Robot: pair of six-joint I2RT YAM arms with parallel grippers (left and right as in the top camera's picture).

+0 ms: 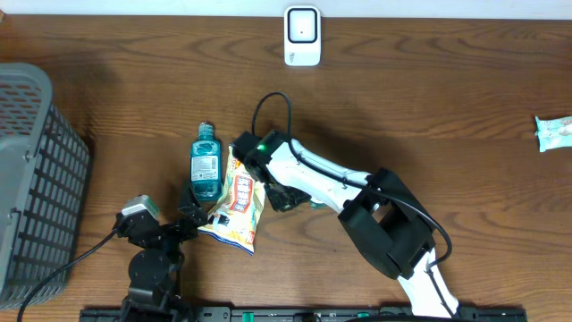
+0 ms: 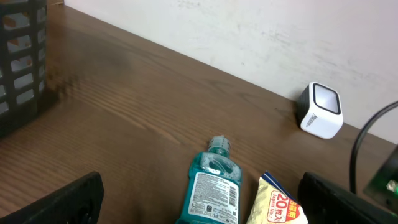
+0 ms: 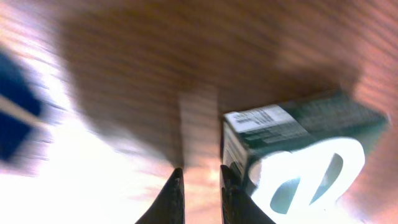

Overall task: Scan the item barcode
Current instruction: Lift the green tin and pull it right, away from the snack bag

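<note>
lying just beside right gripper point(image 3: 200, 174): green box point(image 3: 298, 143), outside its nearly closed fingers point(image 3: 173, 196).

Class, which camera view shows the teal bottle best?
Left wrist: the teal bottle lies close, label facing up, base cropped. Overhead shows its full length, but small. Right wrist misses it.

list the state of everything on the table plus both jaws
mouthwash bottle: lying flat, cap on
snack packet: lying flat beside the bottle
green box: on the table, not gripped
scanner: standing upright
far packet: lying flat, partly out of frame
left arm: jaws wide open, empty
right arm: jaws nearly shut, empty
</note>
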